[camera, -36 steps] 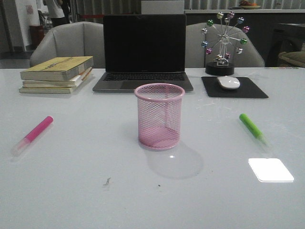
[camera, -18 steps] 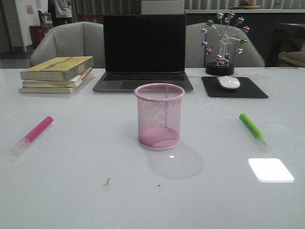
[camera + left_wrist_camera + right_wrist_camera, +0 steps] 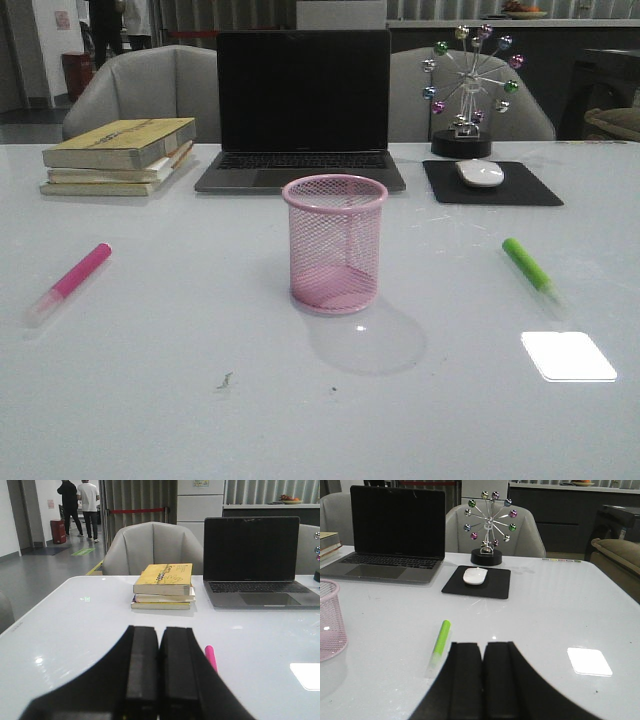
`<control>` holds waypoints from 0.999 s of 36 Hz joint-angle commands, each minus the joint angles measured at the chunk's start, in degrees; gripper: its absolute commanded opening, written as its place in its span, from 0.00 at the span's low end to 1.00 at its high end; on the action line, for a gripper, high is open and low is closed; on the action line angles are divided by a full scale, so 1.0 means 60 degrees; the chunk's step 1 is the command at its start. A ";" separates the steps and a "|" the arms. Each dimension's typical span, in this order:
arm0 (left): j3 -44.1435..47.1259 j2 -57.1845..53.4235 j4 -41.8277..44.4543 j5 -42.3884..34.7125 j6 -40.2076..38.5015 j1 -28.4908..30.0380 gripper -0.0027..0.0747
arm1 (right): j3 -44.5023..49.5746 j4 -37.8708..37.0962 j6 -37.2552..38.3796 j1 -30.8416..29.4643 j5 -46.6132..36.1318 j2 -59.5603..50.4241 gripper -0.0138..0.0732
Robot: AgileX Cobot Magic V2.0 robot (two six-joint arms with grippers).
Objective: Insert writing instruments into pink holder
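The pink holder stood upright and empty at the middle of the white counter, in front of the closed-screen-dark laptop, and its edge also showed in the right wrist view. The magenta highlighter lay flat on the counter well to the robot's left of the holder, its pale cap toward the near edge; only its pink tip showed past the left end effector in the left wrist view. The green highlighter lay flat well to the right of the holder, also with its whitish cap nearer the camera, and in the right wrist view it lay just ahead of the right end effector. Both end effectors had their black fingers pressed together with nothing between them, and neither touched a highlighter. A stack of books sat at the far left beside the laptop, and on the far right a white mouse rested on a black mouse pad, with a ferris-wheel ornament behind it. A bright patch of reflected light lay on the counter near the green highlighter.
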 commanded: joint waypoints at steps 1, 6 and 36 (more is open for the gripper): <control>0.0051 -0.0187 -0.0090 -0.1134 -0.0099 -0.0070 0.15 | 0.0013 -0.0142 -0.0067 -0.0049 -0.0987 -0.0150 0.21; 0.0033 -0.0187 -0.0090 -0.2373 -0.0099 -0.0070 0.15 | 0.0013 -0.0134 -0.0067 -0.0049 -0.1788 -0.0150 0.21; -0.5392 0.2989 0.0024 -0.1265 -0.0297 -0.0070 0.15 | -0.6429 -0.0142 0.0001 -0.0049 -0.0943 0.3469 0.21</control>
